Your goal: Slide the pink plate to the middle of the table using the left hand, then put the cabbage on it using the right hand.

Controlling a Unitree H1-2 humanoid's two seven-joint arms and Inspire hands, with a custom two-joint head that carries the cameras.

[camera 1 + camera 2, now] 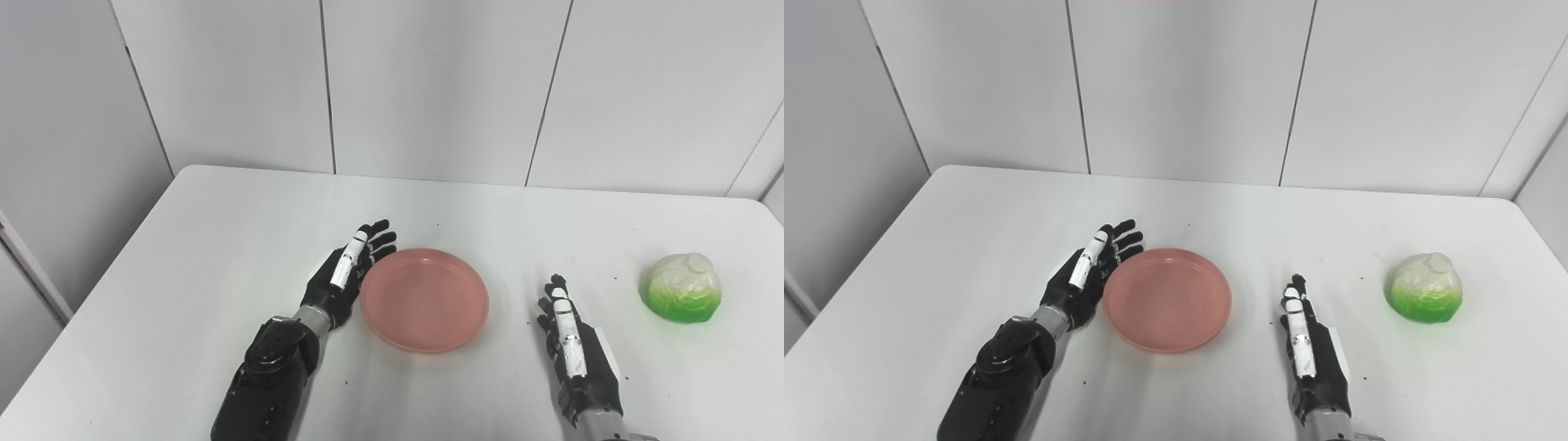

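— Sliding the pink plate (424, 299) was the job I had in hand at that point. My left hand (344, 273) lay flat-edged against the plate's left rim, fingers straight and spread a little, holding nothing.

— And where did the plate sit?

— On the white table (214, 245), about at the table's middle from side to side and toward the near half. I judged the slide close to finished, if not finished.

— So what counted as doing it well?

— Pushing low, I thought. The rim was shallow, so a hand riding high could skip over the plate or tip its left edge up. Keeping the finger sides pressed along the plate's left curve, and the push aimed through the plate's centre, should have stopped it spinning away.

— Your other hand?

— My right hand (572, 346) rested right of the plate, well clear of its rim, fingers extended and close together, empty. The cabbage (682, 287) lay farther right of the plate, beyond that hand, near the table's right edge.

— Any worry?

— Overshooting. A plate pushed too far right would have crowded my right hand and the path the cabbage needed. I reckoned a short, slow nudge, then lifting my left hand straight off to the plate's left, was the safest finish.
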